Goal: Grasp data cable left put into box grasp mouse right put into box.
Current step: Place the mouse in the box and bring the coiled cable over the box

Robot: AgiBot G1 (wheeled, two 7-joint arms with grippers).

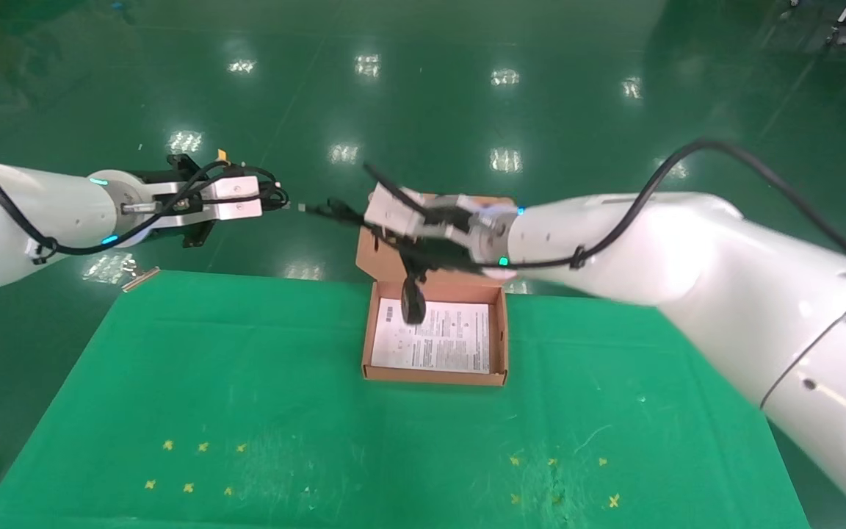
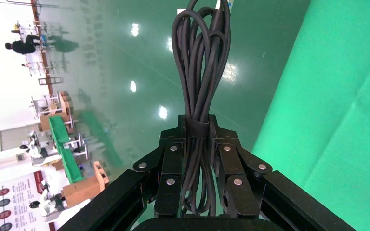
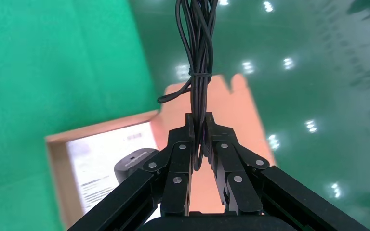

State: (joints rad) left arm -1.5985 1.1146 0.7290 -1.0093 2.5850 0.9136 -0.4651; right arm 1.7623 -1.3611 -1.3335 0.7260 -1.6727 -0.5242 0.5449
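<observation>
Two arms are up and both are carrying something! The left gripper (image 2: 198,144) hangs off the worktop's (image 1: 173,382) far-left corner, out at ten o'clock from the box (image 1: 498,345), jaws clamped tight round the strapped waist of the data cable (image 2: 200,72), whose long loops stretch straight ahead past the fingertips.

Over to the right gripper (image 3: 200,137), hovering above the box's far edge by the raised flap: jaws pinched nearly closed on the mouse's bundled cord (image 3: 198,62), not on the body. The mouse (image 1: 413,300) dangles below on that cord, hanging over the far-left part of the white printed sheet (image 1: 434,342) inside the box, long axis roughly upright. I can't tell whether it touches the sheet yet.

Here's the relation that matters: the mouse lies straight beneath the right jaws, at six o'clock, already inside the box outline, so to my eye lowering and letting go should drop it in, with the cord bundle needing to follow. The right arm is plainly the nearer; the cable is well apart from the box and needs a sweep toward four o'clock.
</observation>
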